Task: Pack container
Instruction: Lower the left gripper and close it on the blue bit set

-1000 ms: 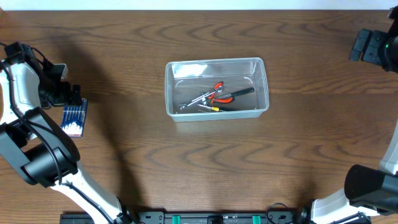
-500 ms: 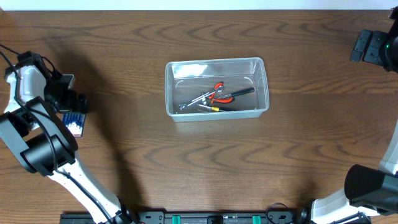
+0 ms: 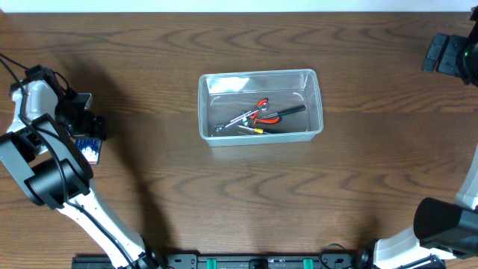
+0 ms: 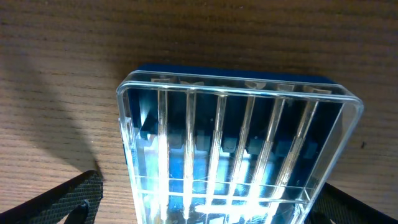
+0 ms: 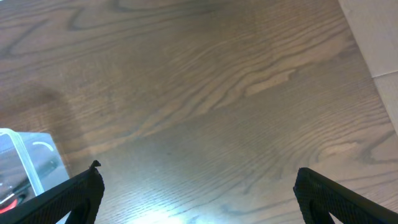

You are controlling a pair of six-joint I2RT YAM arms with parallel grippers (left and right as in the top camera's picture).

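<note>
The clear plastic container (image 3: 314, 81) stands mid-table and holds red-handled pliers (image 3: 263, 112), a wrench and a screwdriver. A small flat blue packet (image 3: 89, 149) with a clear ribbed cover lies at the far left. My left gripper (image 3: 87, 128) is open over its upper end. In the left wrist view the packet (image 4: 236, 143) fills the space between my fingers (image 4: 65, 200), with a gap showing at the left finger. My right gripper (image 3: 451, 54) is open and empty at the far right back; its wrist view shows bare table and a corner of the container (image 5: 25, 163).
The brown wooden table (image 3: 224, 202) has a pale strip along its far edge. The right arm's base (image 3: 448, 224) stands at the front right, the left arm's links (image 3: 52, 187) at the front left.
My left gripper has moved toward the front of the table, coming over the upper end of the blue packet. The right arm and the container have not moved.
</note>
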